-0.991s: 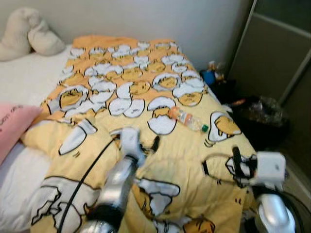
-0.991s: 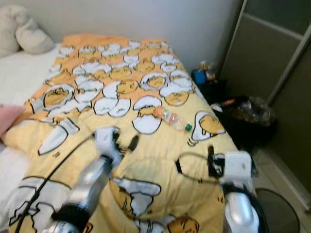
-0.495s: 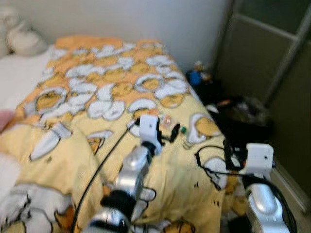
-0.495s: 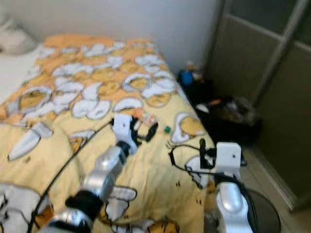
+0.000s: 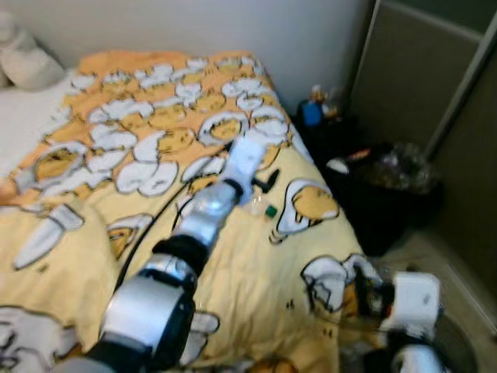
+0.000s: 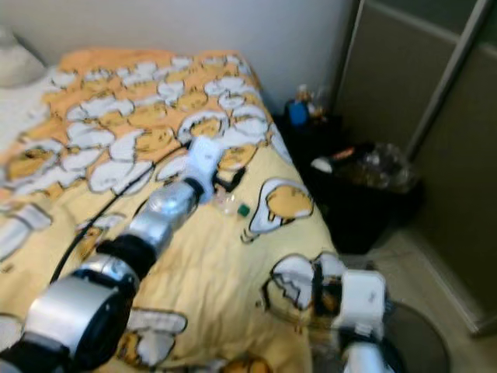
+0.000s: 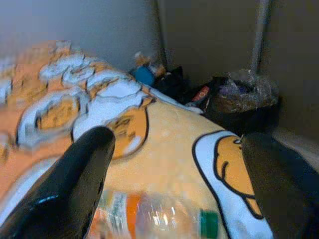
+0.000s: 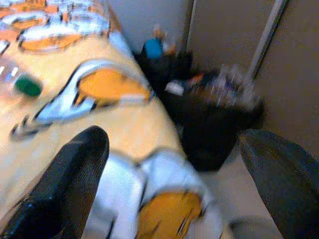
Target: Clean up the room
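A clear plastic bottle with an orange label and a green cap lies on the yellow egg-print blanket near the bed's right edge. My left arm reaches out over the bed. My left gripper stands open well above the bottle, pointing forward, not touching it. In the eye views my left gripper partly hides the bottle. My right gripper is open and empty, low beside the bed's corner.
A black bin lined with a bag and full of rubbish stands on the floor right of the bed. A blue object sits by the wall behind it. A cream pillow lies far left. Dark sliding doors close the right side.
The camera has swung right. My left arm has stretched forward until its open fingers are well above the bottle. My right gripper has dropped lower and nearer the bed's corner.
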### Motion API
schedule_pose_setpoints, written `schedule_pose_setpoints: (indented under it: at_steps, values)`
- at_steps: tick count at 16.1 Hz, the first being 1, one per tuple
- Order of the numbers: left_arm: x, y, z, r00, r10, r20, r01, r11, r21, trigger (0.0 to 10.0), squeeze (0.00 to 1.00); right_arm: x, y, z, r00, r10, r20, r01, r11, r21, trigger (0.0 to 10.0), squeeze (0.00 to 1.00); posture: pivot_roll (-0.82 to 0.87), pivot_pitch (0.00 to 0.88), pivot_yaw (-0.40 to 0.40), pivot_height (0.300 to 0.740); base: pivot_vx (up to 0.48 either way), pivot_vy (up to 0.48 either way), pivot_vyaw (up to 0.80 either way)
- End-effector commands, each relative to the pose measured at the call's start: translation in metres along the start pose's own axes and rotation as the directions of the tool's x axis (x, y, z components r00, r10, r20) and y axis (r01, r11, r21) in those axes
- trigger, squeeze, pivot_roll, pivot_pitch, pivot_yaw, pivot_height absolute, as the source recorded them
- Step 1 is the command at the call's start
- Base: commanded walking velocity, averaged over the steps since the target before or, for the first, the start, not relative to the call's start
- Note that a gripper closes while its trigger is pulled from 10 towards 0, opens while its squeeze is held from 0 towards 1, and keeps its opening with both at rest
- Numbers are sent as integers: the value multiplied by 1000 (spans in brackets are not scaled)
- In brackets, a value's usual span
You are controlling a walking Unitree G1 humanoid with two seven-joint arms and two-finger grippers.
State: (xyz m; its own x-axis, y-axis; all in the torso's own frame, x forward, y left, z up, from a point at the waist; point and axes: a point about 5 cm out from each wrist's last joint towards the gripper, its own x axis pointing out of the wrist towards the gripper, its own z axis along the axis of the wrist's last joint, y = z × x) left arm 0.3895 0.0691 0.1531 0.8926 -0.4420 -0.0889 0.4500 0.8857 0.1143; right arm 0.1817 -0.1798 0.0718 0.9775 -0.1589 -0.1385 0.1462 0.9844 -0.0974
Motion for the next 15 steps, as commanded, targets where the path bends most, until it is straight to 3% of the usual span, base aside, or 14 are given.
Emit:
schedule_pose_setpoints:
  at_steps: [1,3,5,6,7,8,11,13,15]
  values:
    - [-9,15,-9,996,85,32,-79,983,-166,10000,0,-5,-1,11,999,-22,42,22,1000,3,10000,0,-175,49,95,740,0,0,0]
    - [-33,24,-36,977,204,60,-179,940,-291,10000,0,-10,-5,19,997,-19,71,20,1000,-18,10000,0,-151,24,84,740,0,0,0]
    - [-82,3,-74,970,241,24,-220,919,-327,10000,0,-3,-13,22,998,-13,68,15,1000,-21,10000,0,-107,7,51,740,0,0,0]
    - [-89,-6,-77,975,223,23,-204,925,-322,10000,0,1,-15,20,998,-12,63,13,1000,-20,10000,0,-80,0,33,740,0,0,0]
    - [-91,-28,-80,987,159,35,-149,968,-203,10000,0,15,-17,18,999,20,48,-19,1000,-14,10000,0,-34,0,-4,740,0,0,0]
    - [-85,-30,-77,987,156,36,-149,978,-147,10000,0,19,-16,17,998,43,42,-42,999,-25,10000,0,-24,0,-13,740,0,0,0]
    - [-77,-31,-51,988,121,93,-103,978,-180,10000,0,20,-12,15,998,66,22,-65,998,-17,10000,0,-6,16,-26,740,92,0,0]
    - [-60,-31,-40,987,117,109,-95,977,-194,10000,0,19,-8,15,997,75,22,-75,997,-11,10000,0,-39,28,-8,740,480,0,0]
    - [-53,-31,-35,985,126,119,-100,974,-202,10000,0,18,-7,14,997,71,21,-70,997,-8,10000,0,-52,30,-2,740,480,0,0]
